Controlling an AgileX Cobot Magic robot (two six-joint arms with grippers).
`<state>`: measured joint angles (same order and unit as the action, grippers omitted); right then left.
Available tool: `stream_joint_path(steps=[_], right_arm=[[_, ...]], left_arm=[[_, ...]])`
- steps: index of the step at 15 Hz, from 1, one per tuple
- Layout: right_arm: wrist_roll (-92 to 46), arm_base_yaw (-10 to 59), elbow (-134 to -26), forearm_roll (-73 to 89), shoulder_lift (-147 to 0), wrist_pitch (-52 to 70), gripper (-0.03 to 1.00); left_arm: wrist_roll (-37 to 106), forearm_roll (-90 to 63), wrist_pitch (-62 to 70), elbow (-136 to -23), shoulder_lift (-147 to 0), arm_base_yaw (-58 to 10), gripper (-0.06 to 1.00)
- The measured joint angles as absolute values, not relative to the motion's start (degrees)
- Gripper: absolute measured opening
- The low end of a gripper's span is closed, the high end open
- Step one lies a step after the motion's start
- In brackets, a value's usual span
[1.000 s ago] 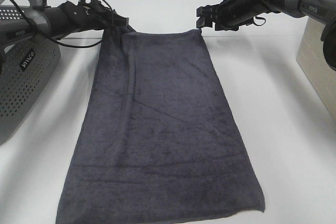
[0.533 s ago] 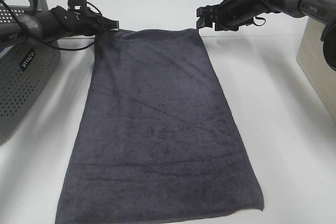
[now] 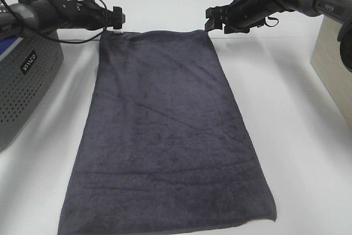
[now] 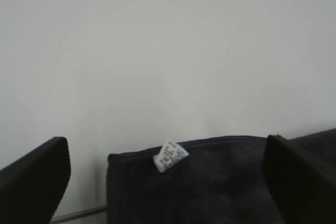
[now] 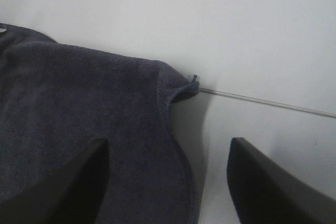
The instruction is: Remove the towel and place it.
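On the white table (image 3: 308,136), towel (image 3: 165,136) flat, basket (image 3: 22,81) alongside, left hand (image 3: 118,19) and right hand (image 3: 212,19) agape, empty.

Charcoal towel on a white table

The towel (image 3: 165,136) is a dark charcoal grey, plain and unpatterned, with a small white tag (image 4: 170,156) printed in tiny dark lettering at its far left corner. The table (image 3: 308,152) under it is plain white. At the left stands a grey basket (image 3: 25,89) dotted all over with small round perforations and bearing white lettering on its side. Both arms are black. At the right edge sits a beige box (image 3: 333,59).
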<state>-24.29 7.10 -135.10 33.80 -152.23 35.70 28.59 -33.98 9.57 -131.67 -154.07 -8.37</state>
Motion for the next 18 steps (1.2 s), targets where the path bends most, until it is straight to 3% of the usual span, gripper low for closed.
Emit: stream_joint_path(steps=[4,5,8,12,15,18], right_arm=[[-24.29,7.10,-135.10,33.29,-145.53,40.22,0.64],[-24.12,7.10,-135.22,31.63,-141.81,45.44,0.65],[-19.48,7.10,-135.22,24.64,-136.25,55.12,0.78],[-8.42,7.10,-135.22,12.43,-127.54,68.53,0.82],[-3.04,7.10,-135.22,5.73,-123.19,69.61,0.82],[-1.55,7.10,-135.22,3.72,-120.72,69.73,0.82]], left_arm=[[28.42,-33.80,23.72,-131.95,-145.59,-8.37,0.93],[27.56,-32.89,32.31,-131.95,-141.86,-8.31,0.93],[22.23,-27.56,45.72,-132.01,-136.59,-8.31,0.93],[13.92,-14.27,64.57,-132.01,-127.31,-8.25,0.93],[3.90,-6.07,69.21,-132.24,-122.04,-6.19,0.93],[-0.29,-3.09,69.44,-132.24,-121.24,0.23,0.93]])
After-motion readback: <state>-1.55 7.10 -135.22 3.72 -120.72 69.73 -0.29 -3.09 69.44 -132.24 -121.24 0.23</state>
